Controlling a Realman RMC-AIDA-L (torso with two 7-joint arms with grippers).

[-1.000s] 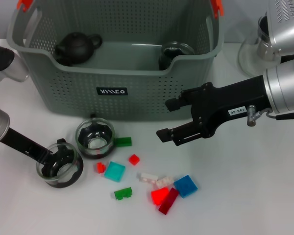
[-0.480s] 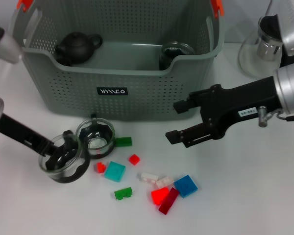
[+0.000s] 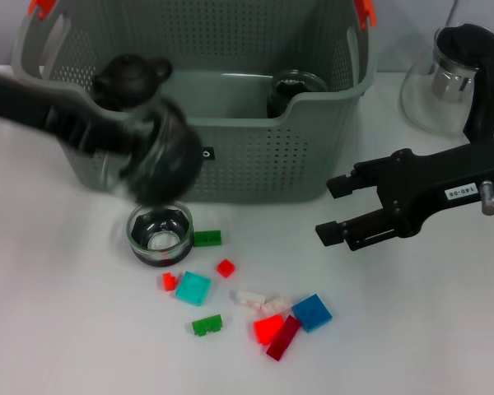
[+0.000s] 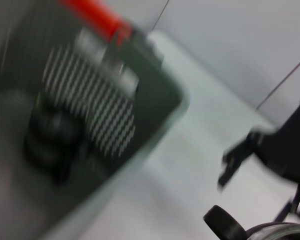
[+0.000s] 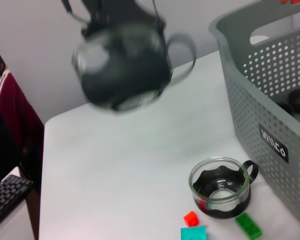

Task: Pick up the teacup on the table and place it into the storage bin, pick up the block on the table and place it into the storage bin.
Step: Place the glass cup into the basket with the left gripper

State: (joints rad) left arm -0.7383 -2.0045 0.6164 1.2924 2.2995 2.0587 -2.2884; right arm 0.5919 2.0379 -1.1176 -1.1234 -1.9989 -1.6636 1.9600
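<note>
My left gripper (image 3: 148, 152) is shut on a glass teacup (image 3: 163, 160) with a dark insert, held in the air just before the storage bin's (image 3: 230, 115) front wall; it is motion-blurred. The right wrist view shows that lifted teacup (image 5: 122, 65) well above the table. A second teacup (image 3: 159, 236) stands on the table below it, also visible as the teacup (image 5: 222, 187) beside the bin (image 5: 270, 100). Small blocks lie scattered in front: green (image 3: 207, 238), red (image 3: 225, 267), teal (image 3: 193, 288), blue (image 3: 312, 313). My right gripper (image 3: 333, 210) hovers open to the right of the bin's front.
Inside the bin sit a black teapot (image 3: 130, 78) and a dark cup (image 3: 295, 90). A glass pitcher (image 3: 457, 78) stands at the back right. More blocks (image 3: 267, 329) lie near the front. Orange handle clips (image 3: 364, 10) mark the bin's ends.
My left arm has lifted its teacup off the table, up and rightward to the bin's front wall. The right arm has drawn back to the right.
</note>
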